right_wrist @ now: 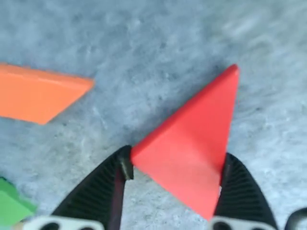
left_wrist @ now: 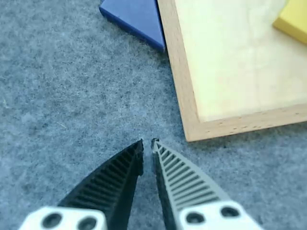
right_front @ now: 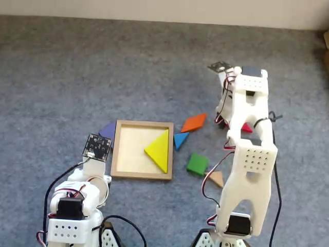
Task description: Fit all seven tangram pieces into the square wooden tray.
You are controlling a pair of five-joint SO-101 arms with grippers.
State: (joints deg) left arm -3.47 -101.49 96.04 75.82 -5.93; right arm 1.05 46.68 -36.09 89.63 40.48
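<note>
**Yellow piece is in, six more to go**

Only one piece lies inside the wooden tray point(right_front: 142, 125). It is the big yellow triangle point(right_front: 159, 150), and it sits against the wall on the right arm's side. The rest of the tray floor is bare wood.

The other six pieces are out on the grey bench point(right_front: 77, 67). The dark blue triangle point(right_front: 108, 129) lies against the outside of the tray, on the left arm's side. On the other side, the small blue triangle point(right_front: 180, 139) is just beside the tray. The orange parallelogram point(right_front: 194, 123) is near it. The green square point(right_front: 197, 163) and the tan triangle point(right_front: 216, 178) lie closer to the right arm's base. The red triangle point(right_wrist: 192, 143) is under the right arm, well apart from the tray. So the job looks like it has only just begun, and most of it is left to do.

The right gripper point(right_wrist: 175, 163) has one jaw on each side of the red triangle. Both jaws touch its edges, so it looks like it is holding the piece. I cannot tell if the piece is off the bench.

The left gripper point(left_wrist: 147, 143) is pinched almost closed, with just a thin gap between the jaws. It holds nothing. It points at bare bench just beside a corner of the tray.
</note>
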